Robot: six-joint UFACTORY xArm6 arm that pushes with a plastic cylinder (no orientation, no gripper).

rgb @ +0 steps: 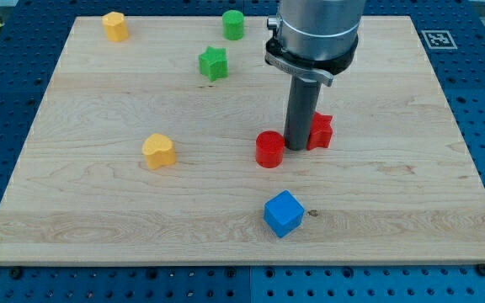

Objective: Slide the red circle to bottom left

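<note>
Centrally, my tip [296, 148] rests between the red circular block [269, 149], touching its right, and a red star-shaped block [321, 131] on the wooden board [82, 210]; the rod has no jaws.

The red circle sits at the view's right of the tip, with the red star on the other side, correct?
Not quite. The camera view shows the red circle at the view's left of my tip; the red star is on the other side, at the right.

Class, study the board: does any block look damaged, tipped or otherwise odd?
Nothing stands out. All seven visible blocks sit flat and whole on the wooden board. My tip stands between the red circle and the other red block.
</note>
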